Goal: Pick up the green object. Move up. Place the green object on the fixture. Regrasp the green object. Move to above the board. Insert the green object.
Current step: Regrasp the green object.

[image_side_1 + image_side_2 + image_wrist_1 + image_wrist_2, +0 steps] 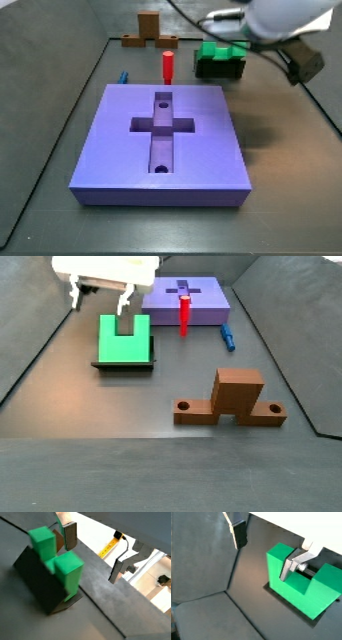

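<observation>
- We see the green object (124, 340) seated in the fixture (123, 361), its two prongs up and the notch between them open to the top; so the pick-up, the lift and the placing look done.
- The gripper (100, 300) hangs just above the green object with its jaws apart and nothing between them.
- In a wrist view one finger (299, 563) shows over the notch, still above the green object; the other finger (238, 532) stands outside the piece, and no prong lies between the plates yet.
- We judge this to be the regrasp in hand: the plates are open above the green object but not yet around a prong.
- The board (163, 140) lies well apart from the jaws, its cross-shaped recess bare, so the carry above it and the insertion are left.
- A red peg (168, 66) stands between the fixture and the board, a brown block (237, 398) sits well off to the other side; neither is near the jaws.
- The closing will need the prong centred between the pads, we think.
</observation>
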You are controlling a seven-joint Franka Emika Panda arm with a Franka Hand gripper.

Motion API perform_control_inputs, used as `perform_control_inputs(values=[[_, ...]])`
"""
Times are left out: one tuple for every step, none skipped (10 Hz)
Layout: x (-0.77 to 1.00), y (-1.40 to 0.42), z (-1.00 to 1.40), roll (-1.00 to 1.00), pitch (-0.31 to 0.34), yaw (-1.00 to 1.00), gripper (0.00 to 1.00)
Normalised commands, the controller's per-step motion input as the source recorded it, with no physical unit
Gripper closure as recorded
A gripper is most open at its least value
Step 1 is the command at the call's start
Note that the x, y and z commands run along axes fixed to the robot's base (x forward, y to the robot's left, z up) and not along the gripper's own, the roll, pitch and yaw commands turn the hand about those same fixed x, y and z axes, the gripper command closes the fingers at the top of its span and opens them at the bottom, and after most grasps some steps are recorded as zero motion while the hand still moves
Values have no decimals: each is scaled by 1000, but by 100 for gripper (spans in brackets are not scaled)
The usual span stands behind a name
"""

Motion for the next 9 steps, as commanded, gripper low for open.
perform_control_inputs(values=[[46,0,-460,-286,154,360,0],[0,66,-400,-451,120,314,0],[0,100,-349,-554,143,363,0],[57,0,-294,-431,143,383,0],[0,0,-149,-11,0,103,0],[0,0,0,0,0,0,0],[0,0,0,0,0,0,100],[0,0,0,0,0,0,100],[0,0,0,0,0,0,100]])
